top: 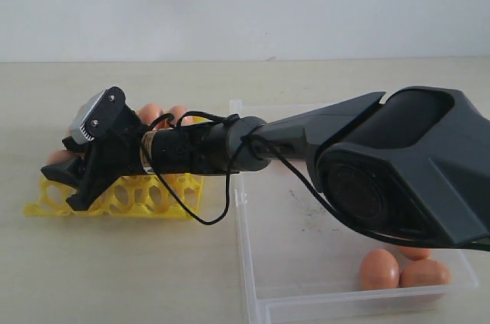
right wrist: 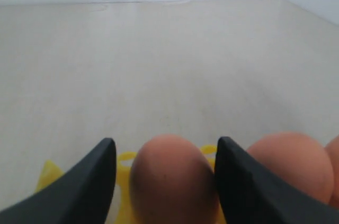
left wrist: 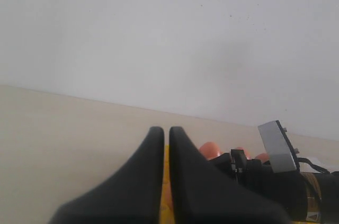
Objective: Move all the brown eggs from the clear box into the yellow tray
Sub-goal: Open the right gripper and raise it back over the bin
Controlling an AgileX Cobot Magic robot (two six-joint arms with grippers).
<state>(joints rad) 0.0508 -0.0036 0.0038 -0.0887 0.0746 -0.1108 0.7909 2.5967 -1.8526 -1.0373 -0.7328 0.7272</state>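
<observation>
The yellow tray (top: 145,198) lies on the table at the left, with brown eggs (top: 151,113) in its far cups. My right gripper (top: 65,175) reaches across over the tray's left end. In the right wrist view it (right wrist: 167,142) is open around a brown egg (right wrist: 172,179) that sits in a tray cup (right wrist: 124,160), with a gap on one side. Another egg (right wrist: 294,166) sits beside it. Three eggs (top: 379,269) lie in the near right corner of the clear box (top: 253,263). My left gripper (left wrist: 163,130) is shut and empty, beside the tray (left wrist: 166,192), and is out of the exterior view.
The right arm's big black body (top: 398,171) hangs over the clear box and hides part of it. A loose black cable (top: 214,213) loops below the wrist, over the tray's right edge. Bare beige table lies in front of the tray, with a white wall behind.
</observation>
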